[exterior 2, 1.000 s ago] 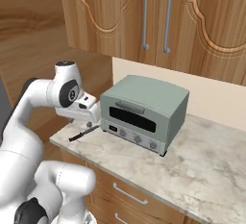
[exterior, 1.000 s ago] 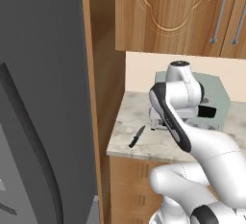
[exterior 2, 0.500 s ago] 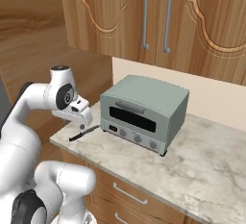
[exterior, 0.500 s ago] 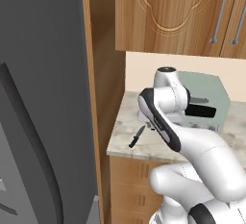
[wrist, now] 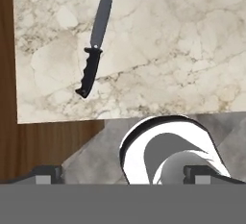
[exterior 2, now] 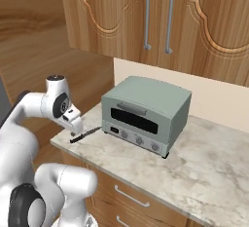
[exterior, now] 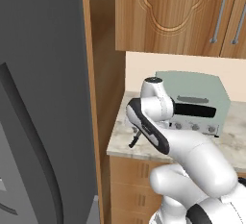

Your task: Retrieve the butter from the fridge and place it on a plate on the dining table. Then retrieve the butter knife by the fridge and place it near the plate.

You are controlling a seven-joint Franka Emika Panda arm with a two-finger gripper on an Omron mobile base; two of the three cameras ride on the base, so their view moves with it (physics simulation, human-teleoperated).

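Swinging leftward, the arm is bringing its tool (wrist: pixel 123 175), fingers wide apart, above the butter knife (wrist: pixel 95 43) lying on the table (wrist: pixel 182 64) beside the toaster oven (exterior 2: pixel 146 114); misjudging the thin blade risks nudging it off the edge.

No readable text, labels, brands, numbers or signs in any view. Toaster oven (exterior 2: pixel 146 115) front has knobs but no legible markings; too small to tell. Fridge (exterior: pixel 38 122) surface is plain grey, nothing printed. Butter knife (wrist: pixel 95 43) carries no marking. Desk (wrist: pixel 158 59) top is bare marbled stone, and the cabinet doors (exterior 2: pixel 160 21) show only carved trim.
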